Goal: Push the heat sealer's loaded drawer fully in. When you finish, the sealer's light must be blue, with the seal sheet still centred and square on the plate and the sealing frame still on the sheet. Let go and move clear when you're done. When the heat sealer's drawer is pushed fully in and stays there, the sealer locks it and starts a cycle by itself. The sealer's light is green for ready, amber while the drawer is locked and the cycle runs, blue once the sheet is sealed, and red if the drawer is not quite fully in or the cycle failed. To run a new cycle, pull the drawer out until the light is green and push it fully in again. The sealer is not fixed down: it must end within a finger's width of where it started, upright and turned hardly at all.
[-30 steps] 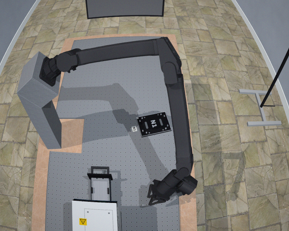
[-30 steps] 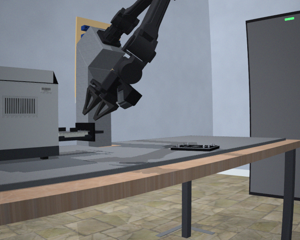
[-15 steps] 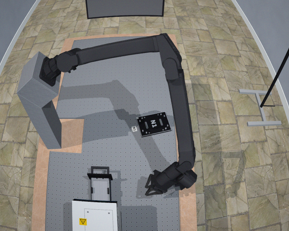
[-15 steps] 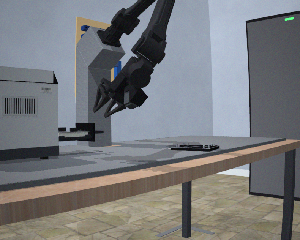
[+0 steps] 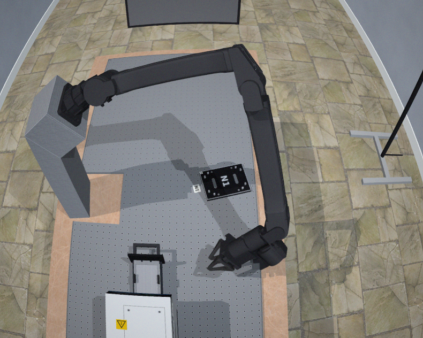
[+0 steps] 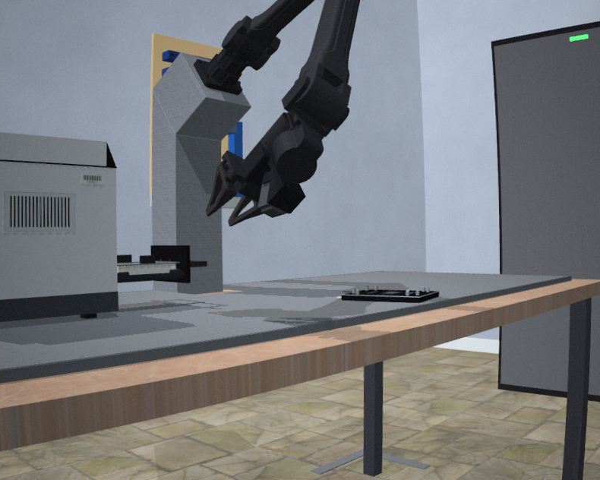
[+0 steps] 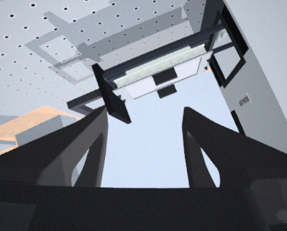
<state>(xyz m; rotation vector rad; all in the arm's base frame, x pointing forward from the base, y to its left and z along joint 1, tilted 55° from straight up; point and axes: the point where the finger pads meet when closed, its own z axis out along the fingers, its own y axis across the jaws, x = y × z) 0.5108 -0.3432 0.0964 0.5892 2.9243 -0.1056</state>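
The white heat sealer (image 5: 113,309) (image 6: 58,258) (image 7: 253,113) stands at the near end of the bench, partly cut off in the top and exterior views. Its drawer (image 5: 146,258) (image 6: 171,258) (image 7: 112,95) is out, with a dark front panel and a handle (image 5: 146,245) (image 6: 198,263) (image 7: 82,99). A pale sheet (image 5: 147,278) lies in the drawer between two black tabs; sheet and sealing frame are hard to tell apart. The sealer's status light is not visible. My gripper (image 5: 209,262) (image 6: 219,219) (image 7: 144,115) is partly open and empty, above and to the right of the drawer in the top view, touching nothing.
A black fixture marked N1 (image 5: 224,182) (image 6: 388,298) lies farther along the bench, beside a small N1 label (image 5: 196,188). The grey arm column (image 5: 55,120) (image 6: 197,206) stands at the left edge. A dark cabinet (image 6: 548,206) with a green lamp stands beyond the bench.
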